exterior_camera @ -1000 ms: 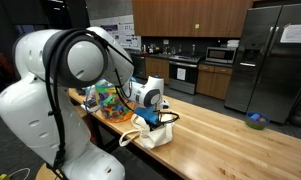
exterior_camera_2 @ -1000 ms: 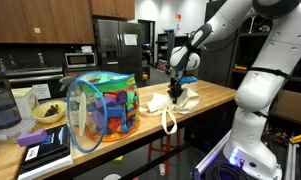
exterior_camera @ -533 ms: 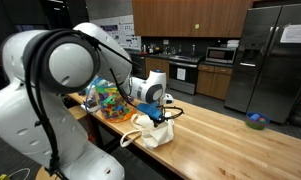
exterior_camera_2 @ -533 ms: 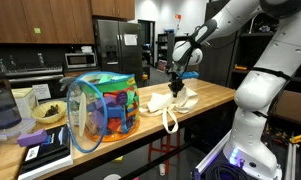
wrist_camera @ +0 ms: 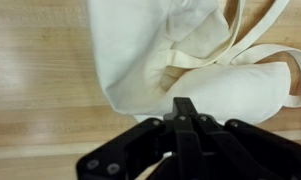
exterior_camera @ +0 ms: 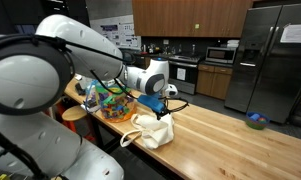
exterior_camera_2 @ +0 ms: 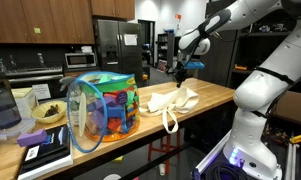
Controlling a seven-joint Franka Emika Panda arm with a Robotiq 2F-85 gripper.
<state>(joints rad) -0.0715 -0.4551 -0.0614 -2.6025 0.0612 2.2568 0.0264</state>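
Observation:
A white cloth tote bag (exterior_camera_2: 176, 100) lies crumpled on the wooden countertop (exterior_camera: 225, 140), its straps trailing toward the counter edge. In both exterior views my gripper (exterior_camera_2: 179, 73) hangs a little above the bag (exterior_camera: 155, 130), apart from it. In the wrist view the black fingers (wrist_camera: 183, 103) are pressed together with nothing showing between them. The bag's folds and handles (wrist_camera: 190, 50) fill the area just beyond the tips.
A colourful mesh hamper of toys (exterior_camera_2: 102, 105) stands beside the bag, also seen as the hamper (exterior_camera: 115, 103). Books (exterior_camera_2: 45, 150), a bowl (exterior_camera_2: 50, 113) and a jug (exterior_camera_2: 0, 105) sit further along. A blue bowl (exterior_camera: 255, 121) rests at the counter's far end.
The gripper has risen from the bag's surface to a little above it, staying shut. The bag stays on the counter.

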